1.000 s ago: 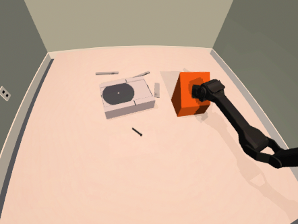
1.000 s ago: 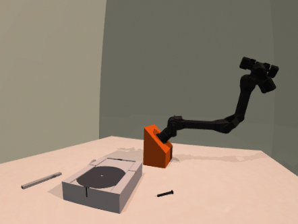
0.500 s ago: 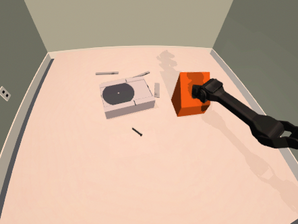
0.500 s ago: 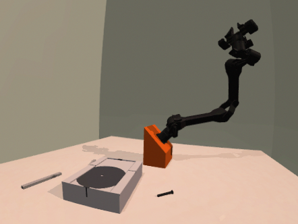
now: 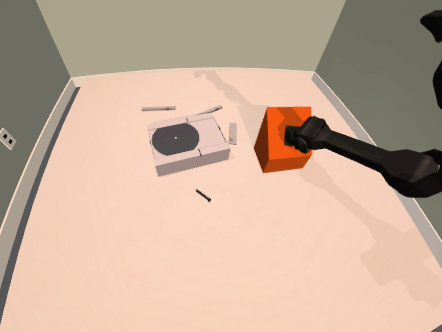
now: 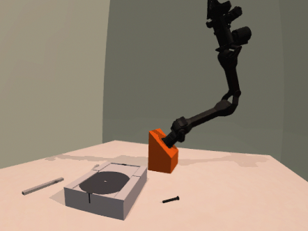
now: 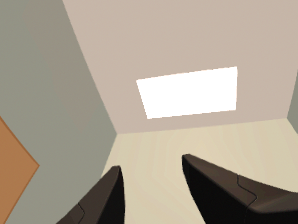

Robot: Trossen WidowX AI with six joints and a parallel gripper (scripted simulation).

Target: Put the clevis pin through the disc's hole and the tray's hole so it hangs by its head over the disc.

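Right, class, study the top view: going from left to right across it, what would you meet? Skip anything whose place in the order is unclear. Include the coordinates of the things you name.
Wall socket [image 5: 7,138] → tray [image 5: 192,162] [image 6: 104,205] → short grey bar just right of it [image 5: 233,134] → orange block [image 5: 276,165] [image 6: 158,156].

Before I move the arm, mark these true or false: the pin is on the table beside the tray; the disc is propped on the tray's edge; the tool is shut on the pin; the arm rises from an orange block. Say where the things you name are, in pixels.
The pin [image 5: 203,195] [image 6: 171,200] is on the table [image 5: 150,250] [image 6: 209,212] beside the tray [image 5: 195,163] [image 6: 104,205]. True.
The disc [image 5: 165,144] [image 6: 95,186] is propped on the tray's edge. False: it lies flat inside the tray.
The tool [image 6: 219,3] [image 7: 152,167] is shut on the pin. False: its fingers stand apart with nothing between them, and it is high above the table.
The arm [image 5: 365,147] [image 6: 205,116] rises from an orange block [image 5: 264,152] [image 6: 157,158]. True.
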